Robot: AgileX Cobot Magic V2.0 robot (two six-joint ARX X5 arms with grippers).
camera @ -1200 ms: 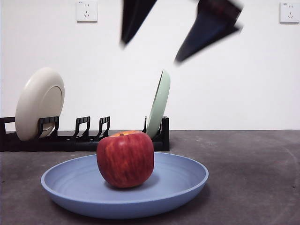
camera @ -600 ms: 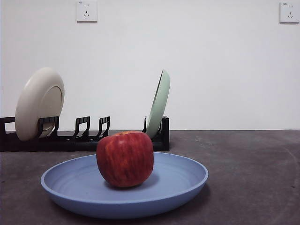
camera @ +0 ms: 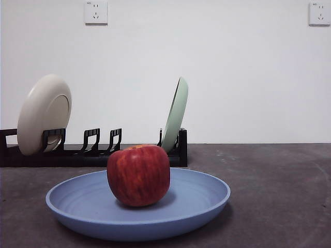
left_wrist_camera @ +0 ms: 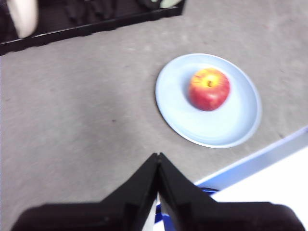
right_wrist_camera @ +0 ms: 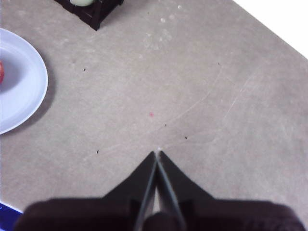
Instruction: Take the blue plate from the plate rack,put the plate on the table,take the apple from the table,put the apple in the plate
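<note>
Round streaked apple (camera: pixel 138 175) sits in matte shallow blue plate (camera: pixel 201 199).

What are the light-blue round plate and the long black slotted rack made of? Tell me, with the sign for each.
The light-blue round plate looks like matte plastic or a fibre composite: dull, even colour, no glaze shine, faint concentric rings; glazed ceramic seems unlikely, though matte ceramic remains possible. The long black slotted rack looks like moulded black plastic with slightly glossy, thick, uniform prongs; coated metal cannot be excluded.
</note>
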